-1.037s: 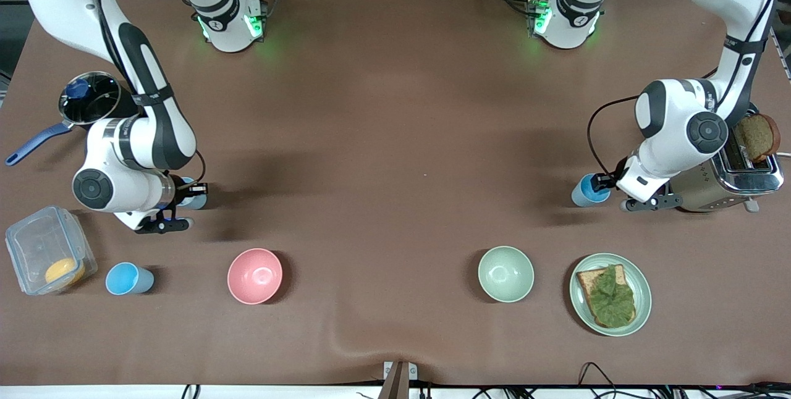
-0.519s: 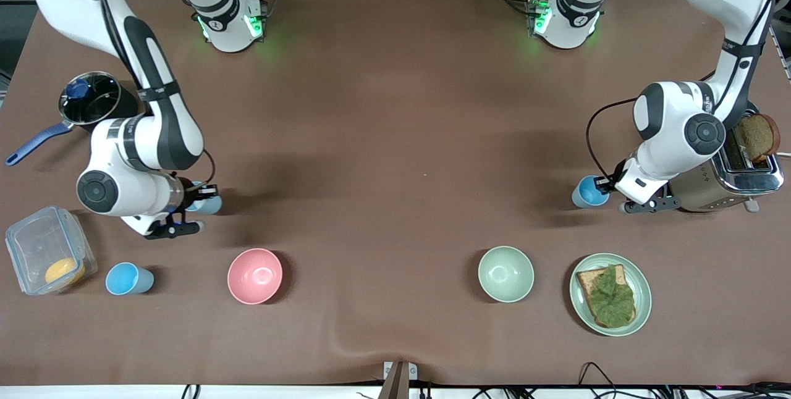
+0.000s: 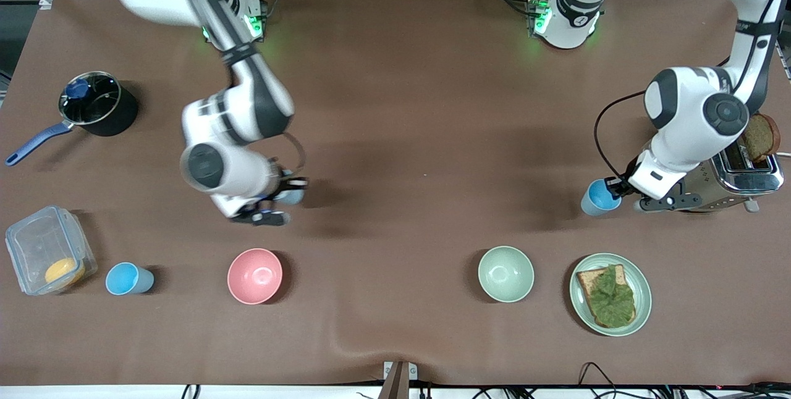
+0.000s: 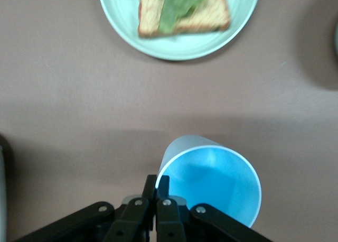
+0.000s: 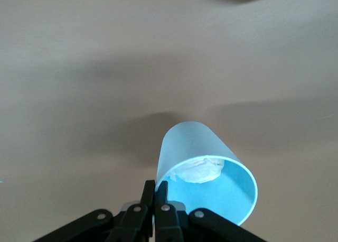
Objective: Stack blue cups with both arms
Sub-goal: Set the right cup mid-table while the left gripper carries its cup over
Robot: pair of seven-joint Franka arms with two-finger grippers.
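Note:
My right gripper (image 3: 285, 192) is shut on the rim of a light-blue cup (image 3: 292, 194) and holds it over bare table between the pot and the pink bowl. In the right wrist view the fingers (image 5: 149, 192) pinch that cup's (image 5: 206, 173) wall, and a crumpled white scrap lies inside it. My left gripper (image 3: 615, 189) is shut on the rim of a second blue cup (image 3: 598, 197) beside the toaster. It also shows in the left wrist view (image 4: 211, 181), tilted, well above the table. A third blue cup (image 3: 126, 278) stands by the plastic container.
A pink bowl (image 3: 254, 275), a pale green bowl (image 3: 505, 273) and a green plate (image 3: 642, 300) with leaf-topped toast stand nearer the front camera. A toaster (image 3: 738, 180) holding bread is at the left arm's end. A black pot (image 3: 93, 102) and a plastic container (image 3: 46, 257) are at the right arm's end.
My right arm has swung toward the table's middle, carrying its cup away from the pot's end. My left arm has risen a little and shifted its cup slightly.

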